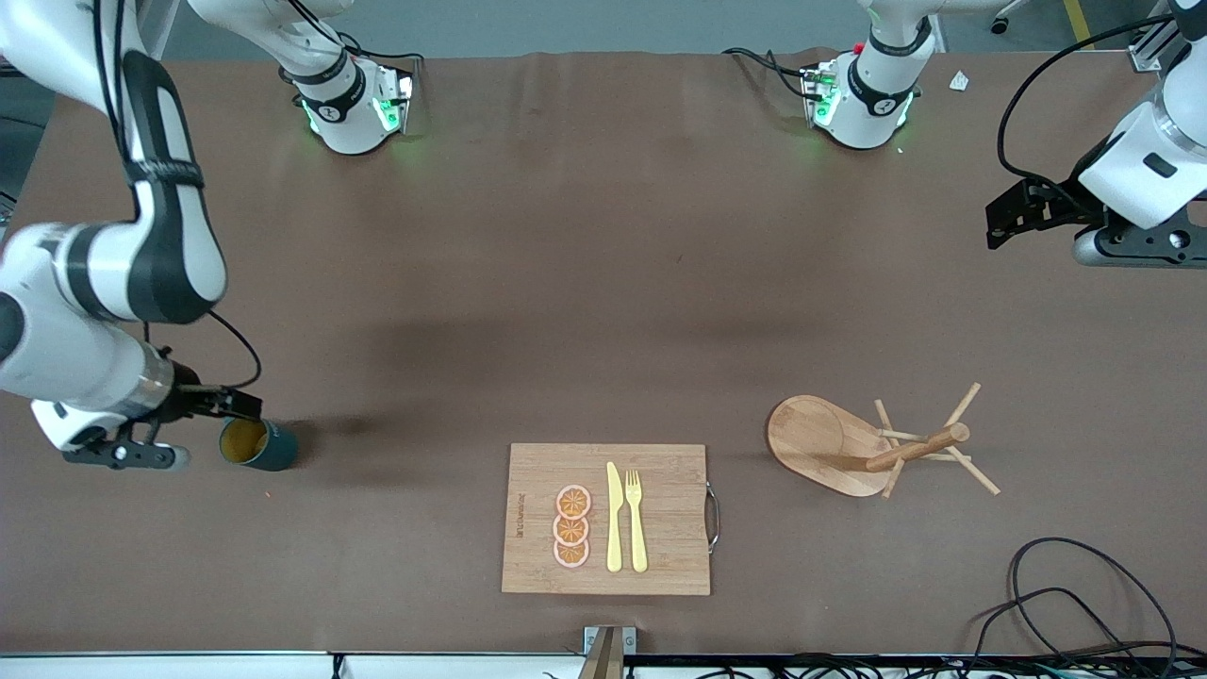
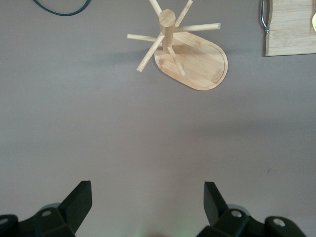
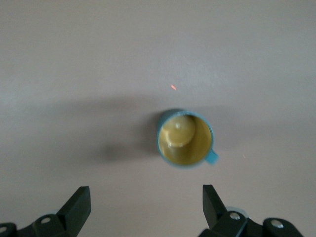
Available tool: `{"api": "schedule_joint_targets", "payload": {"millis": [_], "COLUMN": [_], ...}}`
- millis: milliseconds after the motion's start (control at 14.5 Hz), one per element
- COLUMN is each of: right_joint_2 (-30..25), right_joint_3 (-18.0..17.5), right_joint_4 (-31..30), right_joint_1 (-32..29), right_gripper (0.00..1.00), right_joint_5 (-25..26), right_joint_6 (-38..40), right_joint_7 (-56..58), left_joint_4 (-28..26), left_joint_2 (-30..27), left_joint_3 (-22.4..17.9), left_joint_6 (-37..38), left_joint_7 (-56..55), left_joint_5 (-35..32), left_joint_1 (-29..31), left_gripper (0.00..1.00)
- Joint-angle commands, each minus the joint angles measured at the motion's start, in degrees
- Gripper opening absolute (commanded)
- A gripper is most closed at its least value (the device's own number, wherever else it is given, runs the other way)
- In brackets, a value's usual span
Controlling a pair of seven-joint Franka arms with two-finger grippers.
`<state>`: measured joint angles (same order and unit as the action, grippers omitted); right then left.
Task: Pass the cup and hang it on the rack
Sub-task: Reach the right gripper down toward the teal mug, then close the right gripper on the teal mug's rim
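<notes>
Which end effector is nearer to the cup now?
The right end effector: it hangs open just beside the cup. The left end effector waits open at the table's other end, above the rack.

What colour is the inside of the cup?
Yellowish-tan inside the cup, with a teal-green outside; the right wrist view shows it best.

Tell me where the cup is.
The cup stands upright on the table toward the right arm's end, beside the open right gripper, apart from the cutting board.
</notes>
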<state>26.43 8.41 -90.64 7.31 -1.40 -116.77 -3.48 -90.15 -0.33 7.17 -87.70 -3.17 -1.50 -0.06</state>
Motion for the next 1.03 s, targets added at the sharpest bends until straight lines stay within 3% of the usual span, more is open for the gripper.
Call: {"api": "schedule_joint_targets", "payload": {"millis": [0, 344, 826, 964], "right_joint_2": [3.3, 8.1, 9.0, 9.0], "right_joint_3": [0.0, 0.0, 0.0, 0.0], "right_joint_4": [-0.6, -1.9, -3.7, -3.7], "right_joint_1": [-0.4, -0.8, -1.2, -1.2], "right_gripper": [1.00, 0.99, 0.26, 0.15], "right_joint_5": [-0.9, -0.9, -0.9, -0.9], "right_joint_6": [-5.7, -12.0, -14.0, -14.1], "right_joint_7": [-0.5, -0.6, 0.1, 0.1], "left_joint_4": [0.7, 0.6, 0.8, 0.6], "left_joint_2": [0.2, 0.7, 1.2, 1.3], "left_joint_3": [-0.1, 0.0, 0.0, 0.0], "left_joint_6": [0.7, 0.3, -1.3, -1.5], "left_joint_7": [0.3, 0.3, 0.3, 0.3], "left_joint_5": [-1.1, -1.1, -0.9, -0.9], "left_joint_1": [0.3, 0.4, 0.6, 0.4], "left_gripper": [1.00, 1.00, 1.00, 1.00]}}
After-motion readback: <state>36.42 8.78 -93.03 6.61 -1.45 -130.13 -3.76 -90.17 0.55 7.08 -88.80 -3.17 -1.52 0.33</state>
